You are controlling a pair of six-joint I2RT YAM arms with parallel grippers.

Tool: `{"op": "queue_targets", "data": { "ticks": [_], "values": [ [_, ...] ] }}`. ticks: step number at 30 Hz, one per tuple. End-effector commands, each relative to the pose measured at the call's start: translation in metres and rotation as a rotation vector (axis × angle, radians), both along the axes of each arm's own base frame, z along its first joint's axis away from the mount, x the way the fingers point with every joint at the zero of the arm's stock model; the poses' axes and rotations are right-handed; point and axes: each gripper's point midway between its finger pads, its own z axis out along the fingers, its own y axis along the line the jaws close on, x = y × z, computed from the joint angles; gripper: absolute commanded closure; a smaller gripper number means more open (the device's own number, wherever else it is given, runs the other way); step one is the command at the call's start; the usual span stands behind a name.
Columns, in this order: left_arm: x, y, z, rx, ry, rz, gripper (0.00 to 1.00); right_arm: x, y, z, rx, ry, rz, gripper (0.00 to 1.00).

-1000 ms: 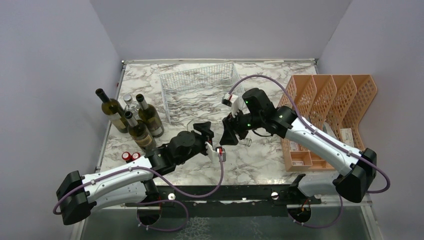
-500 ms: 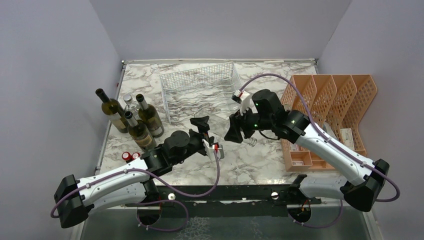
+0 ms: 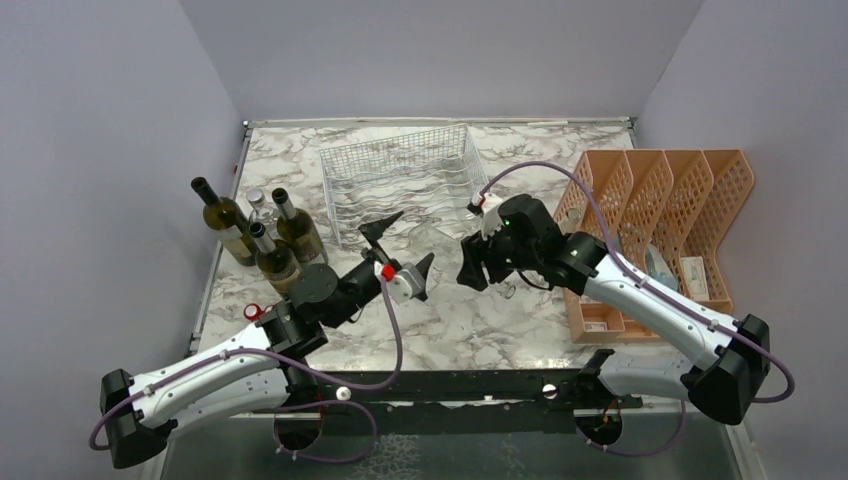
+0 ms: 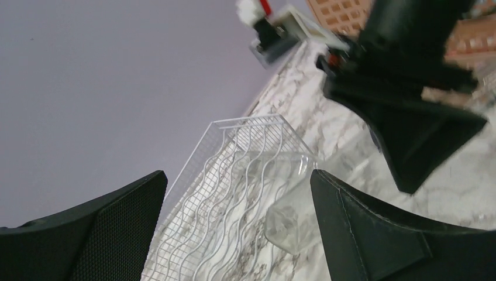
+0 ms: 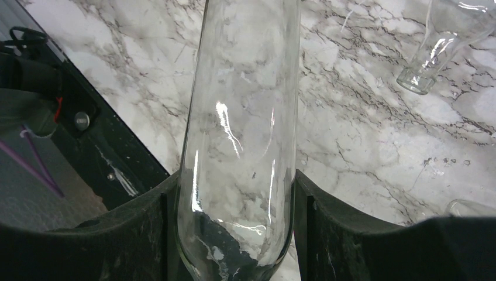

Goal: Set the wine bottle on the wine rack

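at the left 4 bottles [image 3: 298, 235] stand in a cluster on the marble table [image 3: 500, 330]. my left pincer [image 3: 402, 246] hangs with its fingers wide apart, holding nothing, just in front of the white wire wine rack [image 3: 400, 175]. my right pincer [image 3: 480, 268] is clamped on a clear wine bottle [image 5: 240, 117], above the table near the rack's front right corner. the orange divider tray [image 3: 690, 190] sits far right.

Wide-spread jaws (wine rack [image 4: 225, 190] beyond).
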Motion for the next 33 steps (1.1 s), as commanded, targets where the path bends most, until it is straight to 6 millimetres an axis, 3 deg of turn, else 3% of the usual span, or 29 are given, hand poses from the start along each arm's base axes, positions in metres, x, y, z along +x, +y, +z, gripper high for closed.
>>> {"op": "queue_targets", "data": {
  "ticks": [1,5,15,22,27,33],
  "values": [
    [0.012,0.024,0.071,-0.384,0.087,0.135,0.01,0.023,0.015,0.006,0.057,-0.113,-0.01,0.99],
    [0.018,0.03,0.096,-0.541,0.233,0.193,0.01,0.031,0.017,-0.014,0.043,-0.118,-0.03,0.99],
    [0.032,0.037,0.08,-0.533,0.276,0.309,0.01,0.066,0.025,-0.039,0.051,-0.186,-0.163,0.99],
    [0.039,0.041,0.104,-0.522,0.213,0.349,0.01,0.086,0.032,-0.046,0.091,-0.22,-0.248,0.99],
    [0.048,0.044,0.092,-0.502,0.181,0.411,0.01,0.101,0.042,-0.058,0.117,-0.231,-0.287,0.99],
    [0.048,0.056,0.078,-0.521,0.165,0.445,0.01,0.134,0.043,-0.067,0.199,-0.309,-0.453,0.99]
  ]
}}
